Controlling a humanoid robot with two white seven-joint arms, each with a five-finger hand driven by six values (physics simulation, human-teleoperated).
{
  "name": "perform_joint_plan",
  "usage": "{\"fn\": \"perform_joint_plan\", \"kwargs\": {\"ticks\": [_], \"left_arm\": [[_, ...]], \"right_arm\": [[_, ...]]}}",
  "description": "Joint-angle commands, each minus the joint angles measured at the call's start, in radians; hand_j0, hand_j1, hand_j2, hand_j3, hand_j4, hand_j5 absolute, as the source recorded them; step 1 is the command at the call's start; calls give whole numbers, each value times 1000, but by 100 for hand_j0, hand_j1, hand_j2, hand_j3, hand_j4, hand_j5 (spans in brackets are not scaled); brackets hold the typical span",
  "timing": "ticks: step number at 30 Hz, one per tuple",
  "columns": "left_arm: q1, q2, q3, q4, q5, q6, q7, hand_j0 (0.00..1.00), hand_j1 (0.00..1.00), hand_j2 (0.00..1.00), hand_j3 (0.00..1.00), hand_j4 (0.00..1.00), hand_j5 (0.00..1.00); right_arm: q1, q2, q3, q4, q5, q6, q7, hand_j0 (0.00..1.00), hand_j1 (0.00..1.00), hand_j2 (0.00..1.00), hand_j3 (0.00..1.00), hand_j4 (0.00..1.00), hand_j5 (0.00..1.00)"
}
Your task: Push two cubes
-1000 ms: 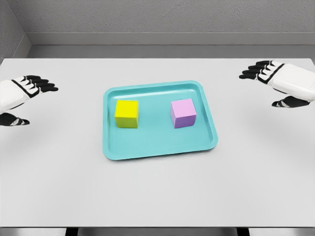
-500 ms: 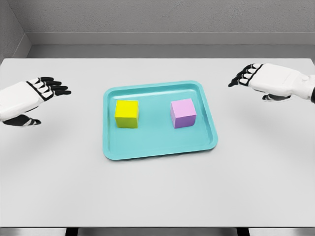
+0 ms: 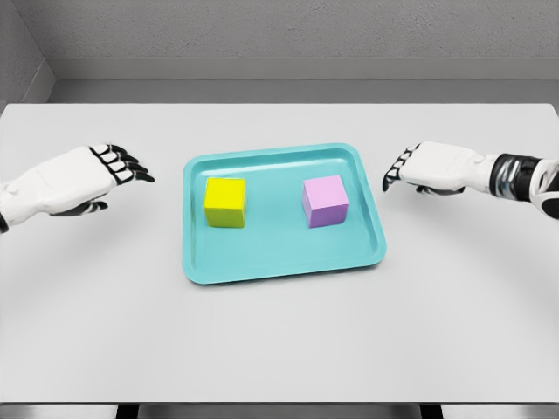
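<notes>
A teal tray (image 3: pixel 284 262) sits mid-table (image 3: pixel 279 349). On it, the yellow cube (image 3: pixel 224 202) lies at 9 o'clock and the pink cube (image 3: pixel 325 201) at 3 o'clock, apart. Left hand (image 3: pixel 83 179) and right hand (image 3: pixel 432 168) flank the tray, fingers loosely spread, holding nothing.

White table (image 3: pixel 279 349); grey textured wall (image 3: pixel 297 26) behind it.

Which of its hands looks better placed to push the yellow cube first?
Probably the left hand. It hovers open just outside the teal tray on the side where the yellow cube sits. The right hand is across the tray, nearer the pink cube, which lies between.
</notes>
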Motion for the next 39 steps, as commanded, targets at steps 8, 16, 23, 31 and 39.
{"fn": "perform_joint_plan", "kwargs": {"ticks": [8, 16, 23, 31, 39], "left_arm": [[-14, 9, -36, 11, -1, 1, 1, 67, 67, 67, 67, 67, 67], [-109, -36, -149, 93, -12, 1, 0, 68, 68, 68, 68, 68, 68], [-153, -62, -200, 111, -15, 1, 0, 68, 68, 68, 68, 68, 68], [-161, -96, -209, 106, -14, 1, -20, 68, 68, 68, 68, 68, 68], [-161, -119, -208, 100, -14, 1, -35, 68, 68, 68, 68, 68, 68]], "right_arm": [[-3, -2, 5, -63, -6, 2, 0, 61, 61, 61, 61, 61, 61], [-5, 3, 32, -64, -1, 2, 3, 60, 60, 60, 60, 60, 60], [-6, 23, 46, -74, 0, 2, 3, 60, 60, 60, 60, 60, 60], [-6, 41, 55, -78, 2, 2, 9, 60, 60, 60, 60, 60, 60], [-15, 66, 83, -77, 10, 2, 11, 60, 60, 60, 60, 60, 60]]}}
